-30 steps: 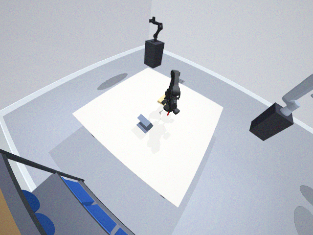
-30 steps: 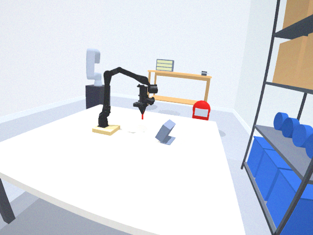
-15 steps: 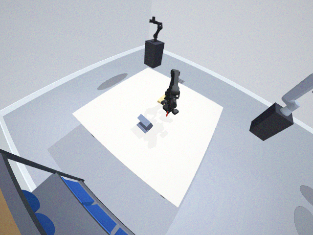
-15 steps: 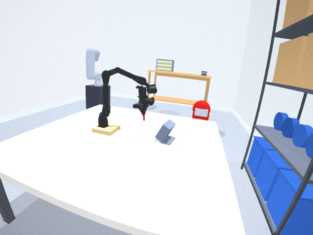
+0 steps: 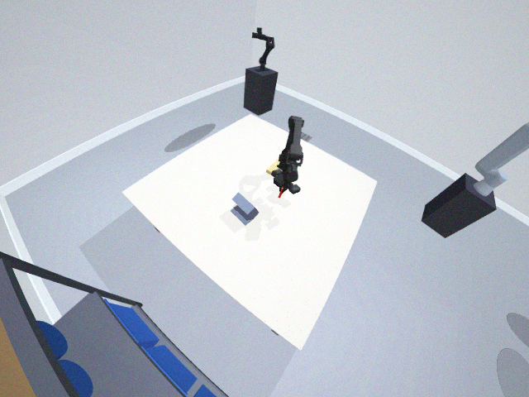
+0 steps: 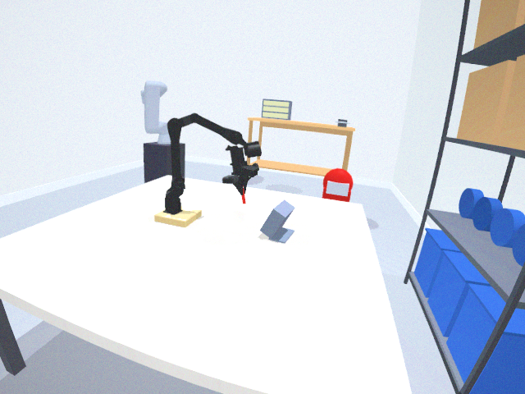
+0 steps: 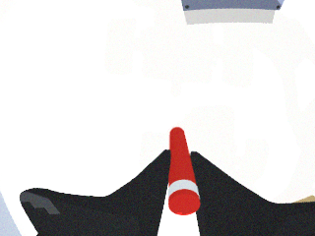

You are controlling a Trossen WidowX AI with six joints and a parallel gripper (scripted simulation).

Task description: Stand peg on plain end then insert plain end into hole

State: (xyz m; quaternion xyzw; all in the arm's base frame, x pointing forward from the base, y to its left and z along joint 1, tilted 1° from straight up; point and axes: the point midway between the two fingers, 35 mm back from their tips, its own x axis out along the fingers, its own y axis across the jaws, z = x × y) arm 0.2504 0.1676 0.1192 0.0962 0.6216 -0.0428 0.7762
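The red peg (image 5: 280,193) (image 6: 244,196) (image 7: 180,157) is held above the table, its plain end pointing down and slightly tilted in the exterior view. Its white band and banded end are nearest the camera in the wrist view. My gripper (image 5: 282,188) (image 6: 243,193) (image 7: 179,156) is shut on the peg, with a fingertip on each side of it. The blue-grey sloped panel (image 5: 245,203) (image 6: 277,219) stands on the table beyond the gripper, lower than the peg. Its edge (image 7: 231,5) shows at the top of the wrist view. The hole in its face cannot be made out.
The white table (image 5: 298,256) (image 6: 212,296) carries the arm's tan base block (image 5: 272,167) (image 6: 178,218). A shelf rack with blue bins (image 5: 132,322) (image 6: 470,280) stands beyond the table edge. A red object with a white panel (image 6: 338,186) is behind the table.
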